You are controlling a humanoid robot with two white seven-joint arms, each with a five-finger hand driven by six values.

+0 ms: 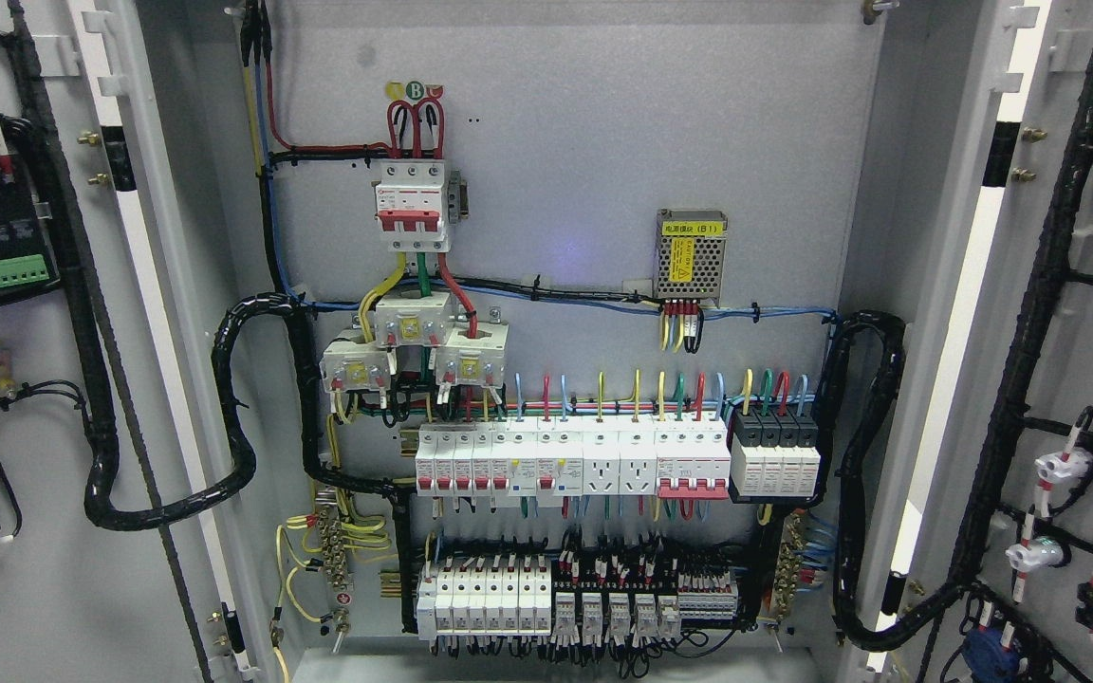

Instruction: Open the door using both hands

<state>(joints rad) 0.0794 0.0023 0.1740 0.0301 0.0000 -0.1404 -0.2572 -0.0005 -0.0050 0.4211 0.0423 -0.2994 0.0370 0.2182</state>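
Both grey sheet-metal cabinet doors are standing swung wide: left door (53, 398) at the left edge, right door (1068, 379) at the right edge, inner faces showing black corrugated cable looms (224, 417) and mounted parts. Matte grey backplate (584, 152) is sitting between them, carrying a white three-pole breaker with red toggles (411, 216), a perforated metal power supply box (691, 254), and rows of white plastic DIN-rail breakers (570, 460). Neither hand is showing, so finger state can't be told.

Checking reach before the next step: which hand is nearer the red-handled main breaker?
Neither can be named: no hand or arm shows in the head view. The main breaker sits upper left inside the cabinet, both doors already open.
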